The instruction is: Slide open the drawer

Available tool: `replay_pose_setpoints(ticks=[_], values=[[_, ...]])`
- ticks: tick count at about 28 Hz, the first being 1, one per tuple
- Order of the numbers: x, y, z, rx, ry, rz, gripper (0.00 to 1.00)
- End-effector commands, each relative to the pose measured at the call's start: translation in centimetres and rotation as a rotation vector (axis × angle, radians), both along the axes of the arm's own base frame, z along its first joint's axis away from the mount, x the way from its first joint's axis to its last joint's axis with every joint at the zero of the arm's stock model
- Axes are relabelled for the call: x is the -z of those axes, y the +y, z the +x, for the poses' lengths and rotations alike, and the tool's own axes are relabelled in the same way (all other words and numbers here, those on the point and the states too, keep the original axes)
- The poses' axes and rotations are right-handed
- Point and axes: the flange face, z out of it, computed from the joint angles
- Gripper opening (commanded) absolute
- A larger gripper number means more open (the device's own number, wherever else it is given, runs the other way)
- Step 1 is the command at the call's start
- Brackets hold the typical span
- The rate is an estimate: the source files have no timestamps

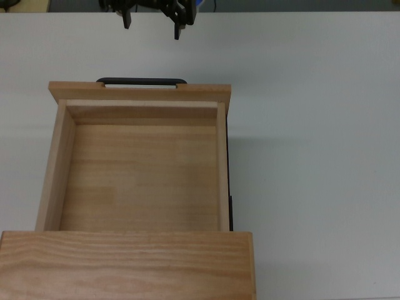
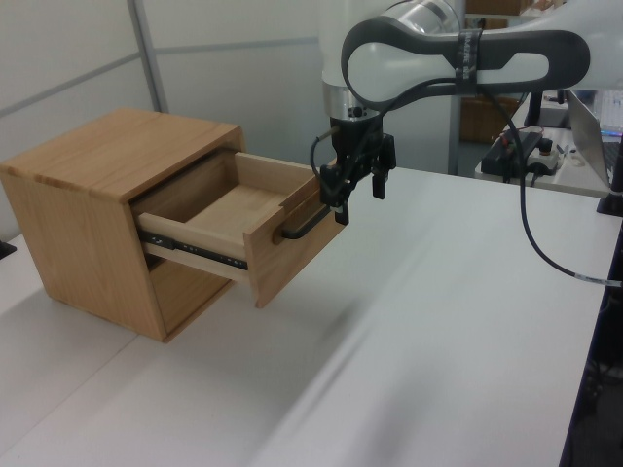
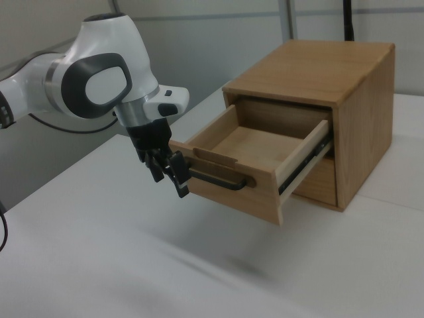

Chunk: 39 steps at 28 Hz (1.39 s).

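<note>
Drawer (image 1: 140, 169) stands pulled well out of its cabinet (image 2: 92, 185), interior empty; gripper (image 1: 152, 19) hangs spread wide, clear of the black handle (image 1: 142, 81), holding nothing. Opening looks finished; next, retreat over the table (image 1: 312, 125)

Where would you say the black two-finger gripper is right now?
In the top view, the black two-finger gripper sits at the upper edge, beyond the light wooden drawer's black bar handle, apart from it.

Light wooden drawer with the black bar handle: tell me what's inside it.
The light wooden drawer shows only its bare wood floor and walls. Its rear end is covered by the wood-grain cabinet top, so that part cannot be checked.
</note>
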Motion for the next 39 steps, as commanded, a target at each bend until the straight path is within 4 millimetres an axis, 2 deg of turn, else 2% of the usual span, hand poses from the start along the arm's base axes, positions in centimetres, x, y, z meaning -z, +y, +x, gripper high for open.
replay_pose_setpoints(ticks=[1,4,15,17,31,39], values=[[0.3,-0.3,-0.3,-0.150,0.029,-0.005,1.00],[0.5,-0.9,-0.6,-0.161,0.058,-0.004,1.00],[1.0,-0.9,-0.1,-0.158,0.069,-0.004,1.00],[1.7,-0.9,0.4,-0.158,0.079,-0.002,1.00],[1.7,-1.1,0.7,-0.157,0.078,-0.001,1.00],[2.4,-1.1,1.3,-0.152,0.087,0.000,1.00]])
